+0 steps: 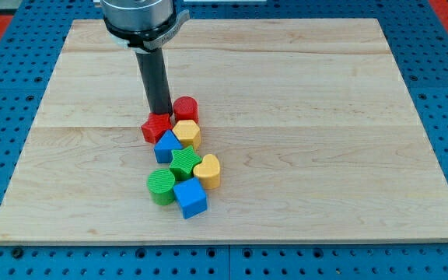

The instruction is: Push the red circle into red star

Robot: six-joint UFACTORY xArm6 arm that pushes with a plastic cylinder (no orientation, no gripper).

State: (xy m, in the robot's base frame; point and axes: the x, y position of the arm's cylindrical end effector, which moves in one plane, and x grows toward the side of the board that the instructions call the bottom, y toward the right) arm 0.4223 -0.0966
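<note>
The red circle (185, 108), a short red cylinder, stands left of the board's middle. The red star (156, 127) lies just to its lower left, touching it or nearly so. My tip (160, 114) is at the end of the dark rod, at the star's upper edge and right beside the circle's left side. The rod is behind the star's top.
A tight cluster sits below the red pair: a yellow hexagon (187, 134), a blue triangle (166, 146), a green star (183, 162), a yellow heart (208, 169), a green circle (161, 187) and a blue cube (190, 198). The wooden board (325, 117) lies on a blue pegboard.
</note>
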